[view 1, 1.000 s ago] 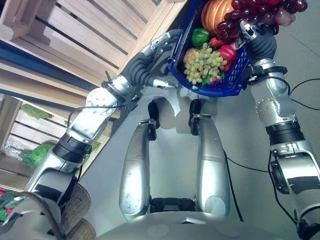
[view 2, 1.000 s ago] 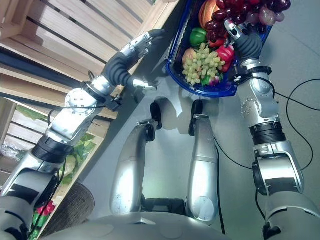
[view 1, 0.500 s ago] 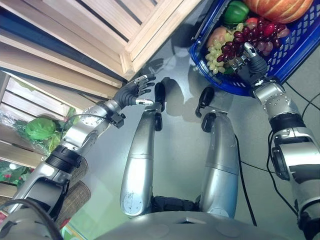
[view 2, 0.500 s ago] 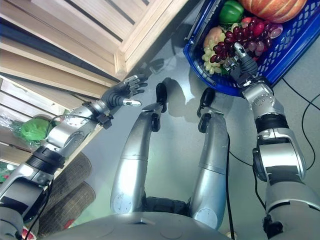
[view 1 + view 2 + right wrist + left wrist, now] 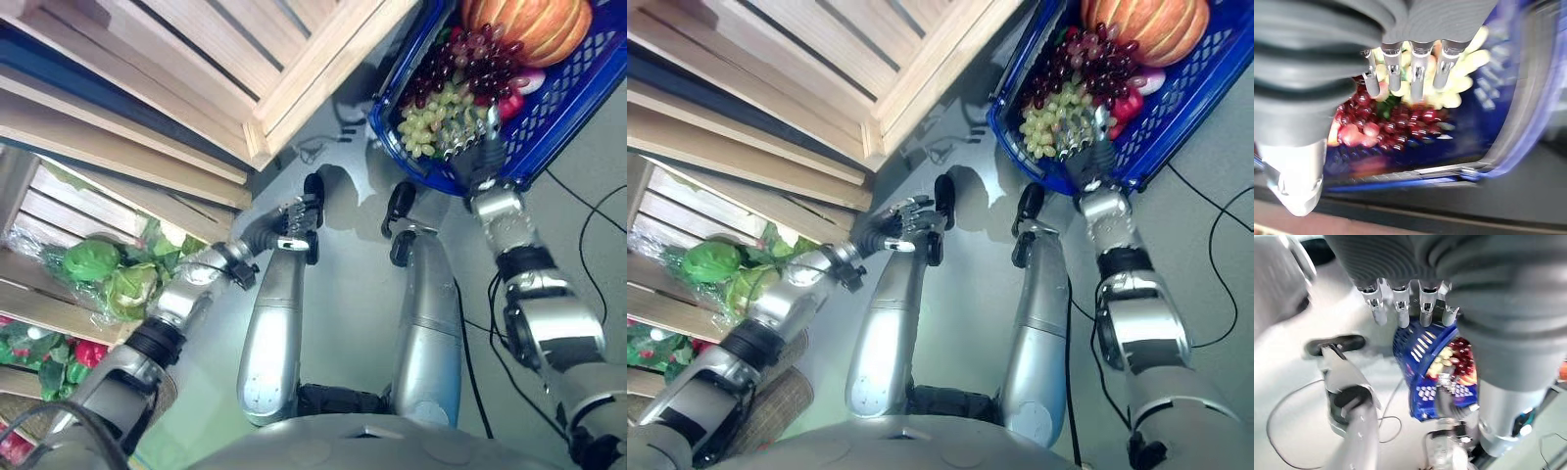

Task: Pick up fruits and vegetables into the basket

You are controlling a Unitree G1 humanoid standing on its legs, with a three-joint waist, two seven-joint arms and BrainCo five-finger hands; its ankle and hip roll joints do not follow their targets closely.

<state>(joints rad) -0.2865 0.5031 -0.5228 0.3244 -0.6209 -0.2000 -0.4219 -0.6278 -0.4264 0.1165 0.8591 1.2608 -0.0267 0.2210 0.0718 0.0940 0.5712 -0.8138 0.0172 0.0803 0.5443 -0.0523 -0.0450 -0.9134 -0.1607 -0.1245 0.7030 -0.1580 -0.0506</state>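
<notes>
The blue basket (image 5: 384, 125) stands on the grey floor at the upper right. It holds an orange pumpkin (image 5: 529, 24), red grapes (image 5: 470, 64) and green grapes (image 5: 436, 117). My right hand (image 5: 480, 147) hovers at the basket's near rim, open, its straight fingers (image 5: 1418, 73) above the green grapes (image 5: 1459, 83) and the red grapes (image 5: 1400, 122), holding nothing. My left hand (image 5: 284, 223) hangs open and empty low over the floor, left of the basket. Its fingers (image 5: 1400, 308) point toward the basket (image 5: 1420, 357).
Slatted wooden crates (image 5: 196, 59) rise along the left. A lower crate holds leafy green heads (image 5: 93, 259) and red produce (image 5: 93, 351). Grey floor lies between the crates and the basket.
The right hand lowered the red grapes into the basket and let go; they now lie there. The left hand dropped away from the basket's side toward the floor. The camera also shifted.
</notes>
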